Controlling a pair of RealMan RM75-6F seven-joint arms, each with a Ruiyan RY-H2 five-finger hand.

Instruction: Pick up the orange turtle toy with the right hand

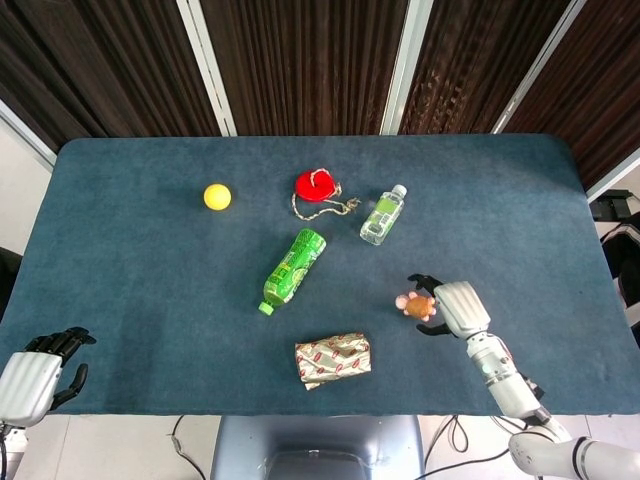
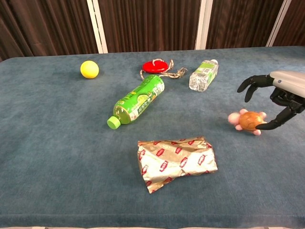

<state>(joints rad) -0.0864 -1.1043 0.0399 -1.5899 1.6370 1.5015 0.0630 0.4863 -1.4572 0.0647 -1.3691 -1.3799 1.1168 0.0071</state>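
Observation:
The orange turtle toy [image 1: 416, 304] [image 2: 248, 121], with pink head and feet, lies on the blue tablecloth right of the middle. My right hand [image 1: 455, 308] [image 2: 279, 95] sits just to its right with fingers spread apart above and beside it. One dark fingertip [image 2: 267, 126] reaches the toy's right side; nothing is gripped. My left hand [image 1: 30, 375] hangs off the table's near left corner, holding nothing, and only the head view shows it.
A crumpled foil snack bag [image 2: 177, 161] lies near the front, left of the turtle. A green bottle [image 2: 137, 101], a clear bottle [image 2: 203, 75], a red disc with rope [image 2: 157, 66] and a yellow ball [image 2: 89, 69] lie further back.

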